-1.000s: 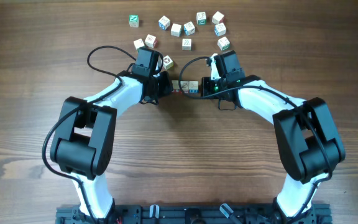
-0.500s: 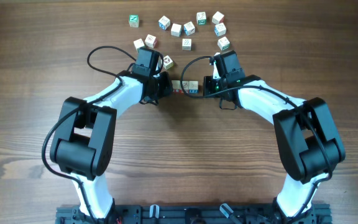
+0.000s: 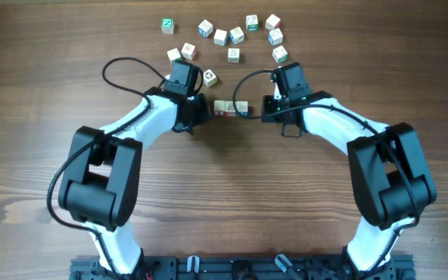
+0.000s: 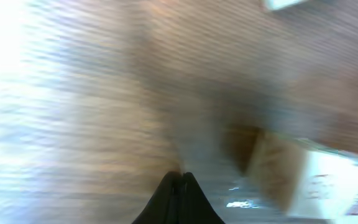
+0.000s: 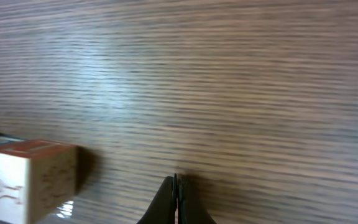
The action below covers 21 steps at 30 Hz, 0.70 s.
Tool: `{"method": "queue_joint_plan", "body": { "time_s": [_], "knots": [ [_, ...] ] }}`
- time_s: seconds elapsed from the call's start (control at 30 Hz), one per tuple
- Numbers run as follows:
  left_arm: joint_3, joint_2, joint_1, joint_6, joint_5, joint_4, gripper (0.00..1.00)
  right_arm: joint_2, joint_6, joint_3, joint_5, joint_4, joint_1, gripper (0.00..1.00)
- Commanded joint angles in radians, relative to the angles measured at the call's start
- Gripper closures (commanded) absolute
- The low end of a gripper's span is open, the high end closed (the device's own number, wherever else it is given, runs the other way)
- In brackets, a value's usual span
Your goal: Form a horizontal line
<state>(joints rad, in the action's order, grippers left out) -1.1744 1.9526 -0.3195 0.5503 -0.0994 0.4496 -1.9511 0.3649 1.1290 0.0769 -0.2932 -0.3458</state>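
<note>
The left gripper (image 3: pixel 205 110) is clenched on nothing, its fingers (image 4: pixel 180 190) pressed together into a single dark point in the left wrist view, low over the wooden table (image 3: pixel 37 117). Just to the right of its tip, in the overhead view, lies the horizontal line (image 3: pixel 230 108), a short row of small white lettered cubes set edge to edge. The left wrist view is badly blurred and shows only a pale cube (image 4: pixel 288 177) off to the right of the fingertips, so I cannot tell whether they touch. Beyond the row's far end sits the right gripper (image 3: pixel 260 110), pointing back toward it and likewise clamped shut and empty. In the right wrist view, its fingers (image 5: pixel 175 193) are closed tight. The row's end cube (image 5: pixel 30 180) lies to their left, with bare wood between them. Farther out past both grippers, the loose cubes (image 3: pixel 232 35) lie scattered.
</note>
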Motion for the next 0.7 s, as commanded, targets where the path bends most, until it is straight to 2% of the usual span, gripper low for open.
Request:
{"method": "queue_joint_plan", "body": {
  "time_s": [0.0,0.4,0.67],
  "knots": [
    [0.048,-0.046,0.02,-0.02,0.175,0.072,0.96,0.068,0.0,0.048,-0.037,-0.061,0.035,0.96],
    [0.048,-0.386,0.021,-0.019,0.285,0.274,0.96,0.43,-0.02,0.056,-0.2,-0.261,0.06,0.96],
    [0.048,-0.67,0.021,-0.019,0.329,0.374,0.96,0.559,0.039,0.056,-0.238,-0.364,0.06,0.96]
  ]
}}
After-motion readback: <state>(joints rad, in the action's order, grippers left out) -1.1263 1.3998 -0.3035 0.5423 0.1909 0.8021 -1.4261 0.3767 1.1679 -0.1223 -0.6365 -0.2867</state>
